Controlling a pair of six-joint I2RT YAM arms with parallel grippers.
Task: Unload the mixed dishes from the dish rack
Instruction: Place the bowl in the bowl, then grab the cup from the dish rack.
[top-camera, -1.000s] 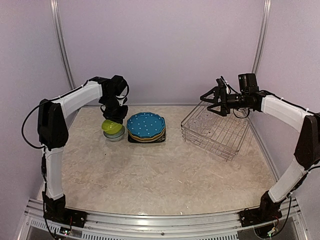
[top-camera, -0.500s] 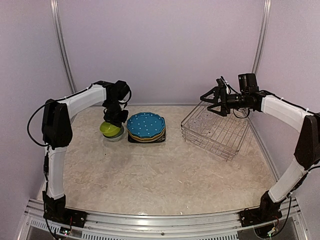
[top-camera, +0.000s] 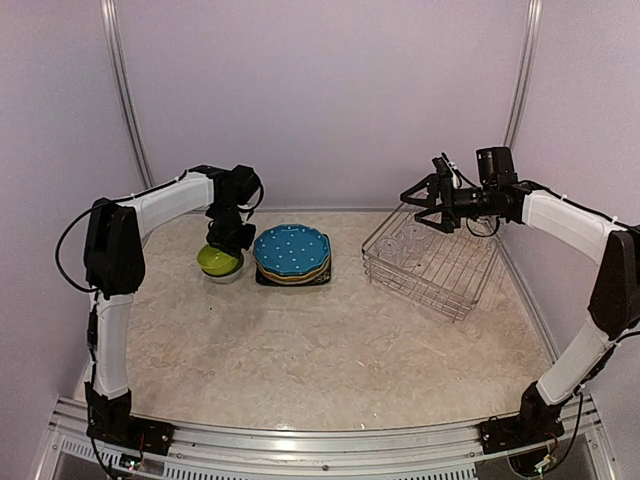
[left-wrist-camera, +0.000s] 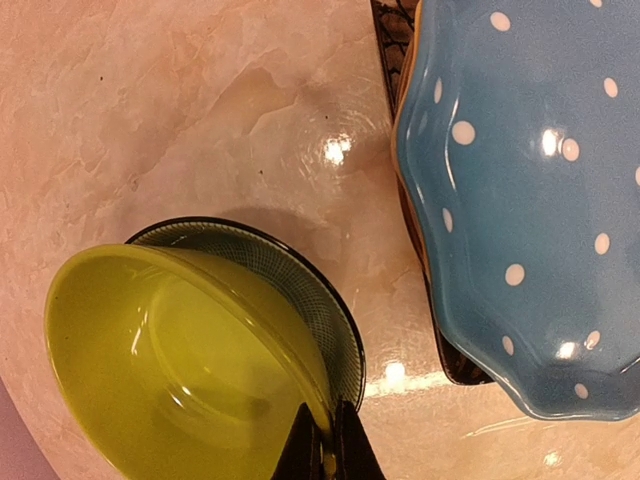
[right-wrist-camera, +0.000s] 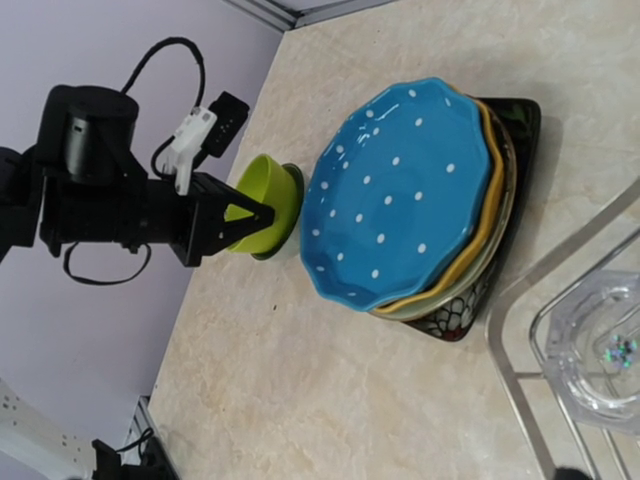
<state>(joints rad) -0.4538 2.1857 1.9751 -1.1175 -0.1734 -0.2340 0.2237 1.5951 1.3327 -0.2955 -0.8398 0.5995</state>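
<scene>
My left gripper (top-camera: 227, 244) (left-wrist-camera: 332, 452) is shut on the rim of the lime-green bowl (left-wrist-camera: 170, 370) (top-camera: 217, 260). The bowl sits tilted inside the pale grey-green bowl (left-wrist-camera: 315, 295) at the table's back left. Beside it stands a stack with the blue white-dotted plate (top-camera: 291, 250) (right-wrist-camera: 400, 190) on top, then the yellow plate (right-wrist-camera: 470, 262), the pale grey-green plate and the black square plate (right-wrist-camera: 515, 120). My right gripper (top-camera: 418, 205) is open and empty above the far left corner of the dish rack (top-camera: 440, 270). A clear glass (right-wrist-camera: 598, 350) (top-camera: 408, 240) lies in the rack.
The rack stands at the back right, its wire rim (right-wrist-camera: 515, 330) close to the plate stack. Grey walls and a metal post (top-camera: 125, 100) close in the back and sides.
My left gripper has moved down and slightly left, lowering the lime-green bowl into the grey-green bowl. The right arm has not moved.
</scene>
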